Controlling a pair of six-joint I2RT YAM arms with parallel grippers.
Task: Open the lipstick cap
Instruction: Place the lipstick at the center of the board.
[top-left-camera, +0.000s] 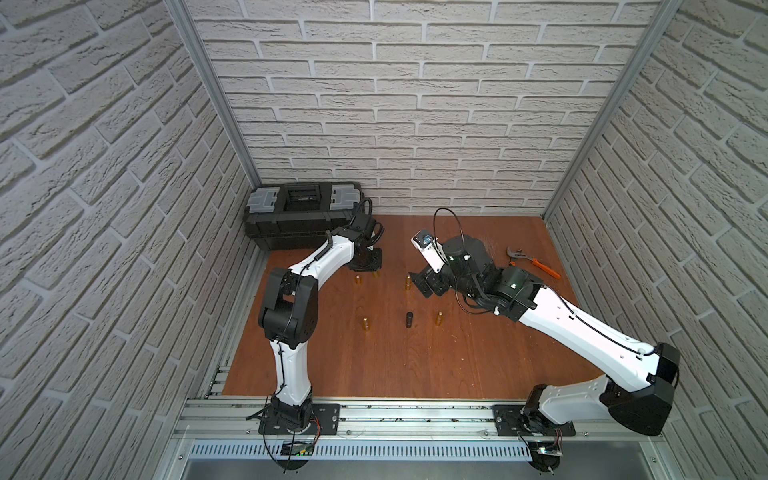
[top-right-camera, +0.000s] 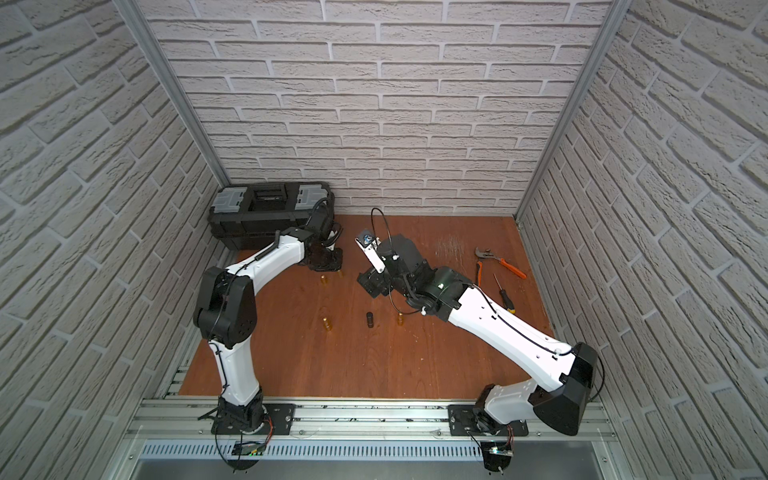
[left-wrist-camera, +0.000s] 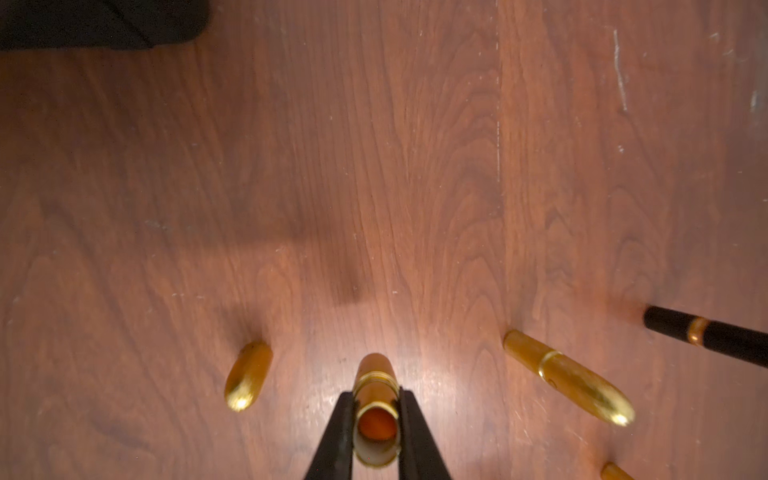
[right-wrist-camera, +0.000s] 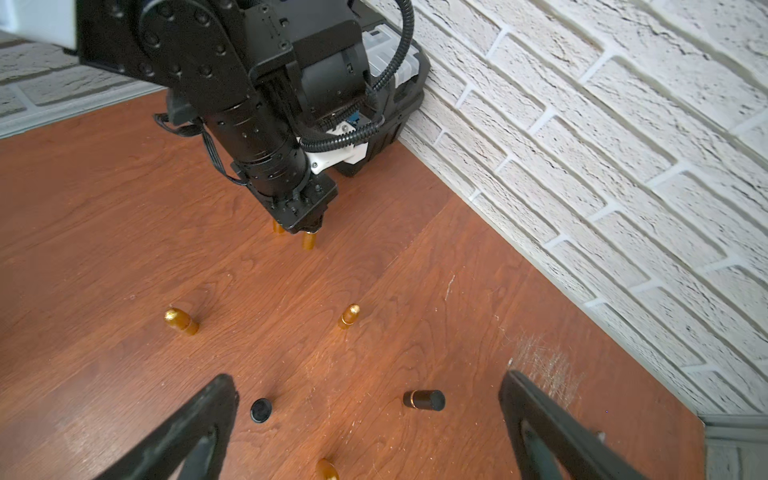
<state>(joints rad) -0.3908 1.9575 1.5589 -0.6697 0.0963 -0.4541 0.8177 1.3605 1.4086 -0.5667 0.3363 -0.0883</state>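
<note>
Lipstick (left-wrist-camera: 374, 374), lower centre of the left wrist view, sits clenched in your left gripper (left-wrist-camera: 376, 397), cap apparently still on, task not yet done. Your right gripper (right-wrist-camera: 370, 380) hangs spread wide, holding nothing.

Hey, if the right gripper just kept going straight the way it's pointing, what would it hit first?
Most likely the wooden table just ahead of the right gripper, since it angles downward. The upright gold lipstick beyond sits close to that line, but depth is unclear.
</note>
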